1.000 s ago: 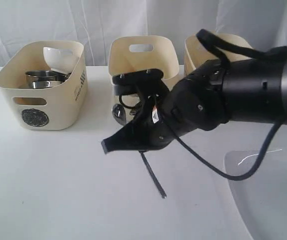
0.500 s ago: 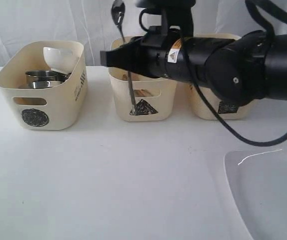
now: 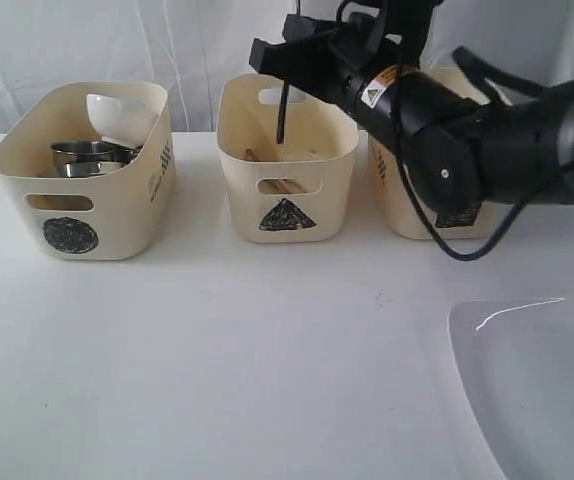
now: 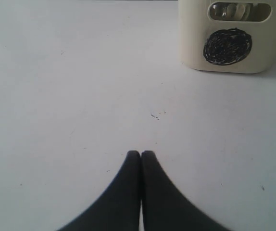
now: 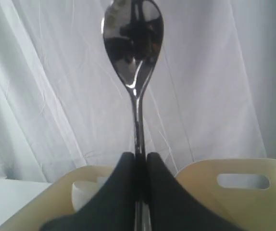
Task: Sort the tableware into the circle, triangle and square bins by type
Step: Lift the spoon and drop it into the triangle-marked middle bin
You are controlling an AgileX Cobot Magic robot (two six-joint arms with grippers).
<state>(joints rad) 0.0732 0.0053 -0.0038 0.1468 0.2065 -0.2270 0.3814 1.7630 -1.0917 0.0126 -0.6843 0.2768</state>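
Since half a second ago the right gripper (image 3: 272,58) has carried the spoon (image 3: 282,115) back from in front of the bins. The dark handle now hangs straight down over the inside of the triangle bin (image 3: 285,215), with its lower end below the rim line. A second ago the same spoon was near the table (image 3: 217,350).

In the right wrist view, the two fingers (image 5: 126,168) pinch the handle between them, and the spoon's bowl stands upright above them against the white curtain (image 3: 117,40).

The left gripper (image 4: 140,156) hovers over bare table with its two fingers pressed together and nothing between them.

Three cream bins stand in a row at the far side.
- **Circle bin (image 3: 67,235), left:** it holds one small white bowl (image 3: 117,115), tilted against the far wall. In front of that are steel vessels (image 3: 89,158), of which two rims show, one behind the other.
- **Triangle bin, middle:** it holds the wooden chopsticks (image 3: 267,158). Their number cannot be told.
- **Square bin (image 3: 397,205), right:** it is largely hidden behind the black arm, and its contents are out of sight.

One large see-through plastic tray lies on the table at the near right corner, well apart from the bins and cut off by the edge of the view.
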